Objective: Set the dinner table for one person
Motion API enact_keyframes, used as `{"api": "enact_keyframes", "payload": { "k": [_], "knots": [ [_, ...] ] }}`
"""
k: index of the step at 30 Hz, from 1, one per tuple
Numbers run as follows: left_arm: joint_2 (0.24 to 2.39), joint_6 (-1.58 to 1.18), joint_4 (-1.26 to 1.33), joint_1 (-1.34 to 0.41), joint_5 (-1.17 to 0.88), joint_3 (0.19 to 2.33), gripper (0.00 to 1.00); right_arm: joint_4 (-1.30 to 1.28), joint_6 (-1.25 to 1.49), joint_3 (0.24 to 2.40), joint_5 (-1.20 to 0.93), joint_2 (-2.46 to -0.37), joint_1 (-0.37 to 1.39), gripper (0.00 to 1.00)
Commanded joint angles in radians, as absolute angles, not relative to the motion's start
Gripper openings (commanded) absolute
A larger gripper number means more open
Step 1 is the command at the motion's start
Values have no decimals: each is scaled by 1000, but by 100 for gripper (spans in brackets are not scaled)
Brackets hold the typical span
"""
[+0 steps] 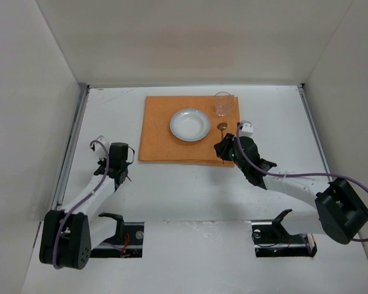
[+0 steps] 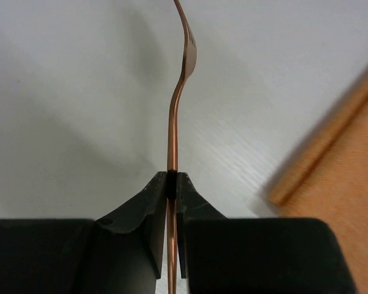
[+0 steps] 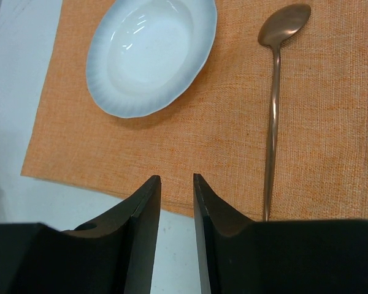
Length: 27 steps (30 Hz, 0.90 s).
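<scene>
An orange cloth (image 1: 162, 138) lies on the white dinner table (image 1: 178, 196). On it are a white plate (image 1: 189, 124), a clear glass (image 1: 224, 103) at its far right corner and a copper spoon (image 1: 222, 127) right of the plate. My left gripper (image 2: 172, 177) is shut on the handle of a copper fork (image 2: 173, 122), held over bare table left of the cloth (image 2: 337, 153). My right gripper (image 3: 176, 177) is open a little and empty over the cloth's near edge, with the plate (image 3: 150, 55) ahead and the spoon (image 3: 272, 116) to its right.
Grey rails run along the table's left edge (image 1: 70, 147) and right edge (image 1: 313, 135). White walls close in the back and sides. The arm bases (image 1: 126, 236) stand at the near edge.
</scene>
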<state>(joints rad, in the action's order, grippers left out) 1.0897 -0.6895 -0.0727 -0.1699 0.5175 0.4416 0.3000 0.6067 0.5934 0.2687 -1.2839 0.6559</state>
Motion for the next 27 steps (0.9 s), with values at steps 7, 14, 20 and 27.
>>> {"api": "enact_keyframes", "payload": {
  "k": [7, 14, 20, 27],
  "knots": [
    [1165, -491, 70, -399, 438, 755, 3, 354, 612, 595, 275, -1270, 653, 34],
    [1393, -270, 397, -464, 160, 776, 4, 359, 612, 581, 288, -1246, 647, 35],
    [1508, -258, 508, -372, -75, 778, 4, 360, 610, 575, 296, -1249, 627, 35],
    [1592, -291, 509, -298, -160, 801, 3, 359, 615, 572, 287, -1246, 611, 35]
  ]
}}
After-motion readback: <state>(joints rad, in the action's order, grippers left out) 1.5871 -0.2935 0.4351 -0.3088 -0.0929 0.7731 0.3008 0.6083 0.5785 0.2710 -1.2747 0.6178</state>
